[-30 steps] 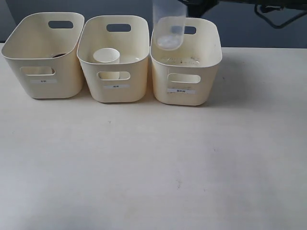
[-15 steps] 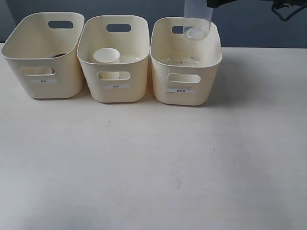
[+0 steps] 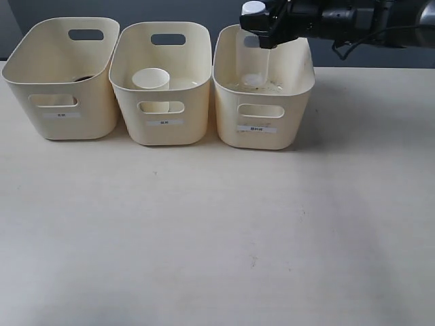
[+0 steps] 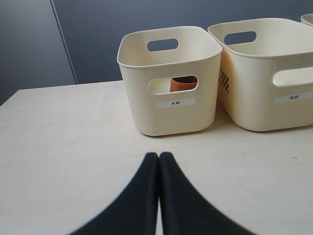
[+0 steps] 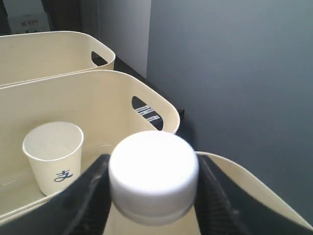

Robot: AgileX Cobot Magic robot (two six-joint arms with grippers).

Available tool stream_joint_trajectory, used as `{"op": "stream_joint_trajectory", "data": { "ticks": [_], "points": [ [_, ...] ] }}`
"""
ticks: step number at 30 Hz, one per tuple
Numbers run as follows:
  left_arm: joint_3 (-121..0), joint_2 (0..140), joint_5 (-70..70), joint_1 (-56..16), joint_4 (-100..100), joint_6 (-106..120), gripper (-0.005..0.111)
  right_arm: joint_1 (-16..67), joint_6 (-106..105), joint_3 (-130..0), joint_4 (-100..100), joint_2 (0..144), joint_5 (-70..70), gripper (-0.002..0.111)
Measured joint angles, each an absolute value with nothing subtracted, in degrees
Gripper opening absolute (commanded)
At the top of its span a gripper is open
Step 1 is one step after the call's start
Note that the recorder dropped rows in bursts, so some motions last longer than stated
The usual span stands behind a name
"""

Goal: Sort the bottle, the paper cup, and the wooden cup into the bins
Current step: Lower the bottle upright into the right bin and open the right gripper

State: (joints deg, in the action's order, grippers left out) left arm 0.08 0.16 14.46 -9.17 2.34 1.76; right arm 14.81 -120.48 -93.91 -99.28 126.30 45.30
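Observation:
The clear bottle (image 3: 254, 58) stands upright inside the right bin (image 3: 292, 102), its white cap (image 3: 253, 8) above the rim. My right gripper (image 3: 265, 26) is shut on the bottle just below the cap (image 5: 153, 169), with a dark finger (image 5: 93, 191) on either side. The white paper cup (image 3: 151, 79) stands in the middle bin (image 3: 129, 102), and the right wrist view shows the paper cup (image 5: 54, 156) too. Inside the left bin (image 3: 20, 95), the brown wooden cup (image 4: 184, 83) shows through the handle cut-out. My left gripper (image 4: 159, 156) is shut and empty, low over the table in front of that bin.
The three cream bins stand side by side along the back of the pale table (image 3: 217, 231). A dark wall rises right behind them. The right arm (image 3: 353, 17) reaches in from the upper right above the right bin.
The bottle hung tilted above the right bin with its base toward the camera. It has swung upright and come down into that bin. The cups and bins have not moved.

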Motion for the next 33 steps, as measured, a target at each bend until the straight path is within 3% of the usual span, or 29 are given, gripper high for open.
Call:
{"op": "stream_joint_trajectory", "data": {
  "ticks": [8,10,13,21,27,33],
  "points": [
    [0.1,0.2,14.5,-9.2,2.3,1.8,0.000,14.9,-120.5,-94.6,-99.3,130.5,45.4,0.001],
    [0.1,0.2,14.5,-9.2,2.3,1.8,0.000,14.9,-120.5,-94.6,-99.3,130.7,45.4,0.008],
    [0.1,0.2,14.5,-9.2,2.3,1.8,0.000,14.9,-120.1,-94.6,-99.3,130.7,45.3,0.032],
    [0.1,0.2,14.5,-9.2,2.3,1.8,0.000,14.9,-117.2,-94.6,-99.3,130.7,43.0,0.034],
    [0.1,0.2,14.5,-9.2,2.3,1.8,0.000,14.9,-114.6,-94.6,-98.0,130.7,43.0,0.052],
    [0.1,0.2,14.5,-9.2,2.3,1.8,0.000,14.9,-112.9,-94.6,-96.7,130.7,43.0,0.053]
  ]
}}
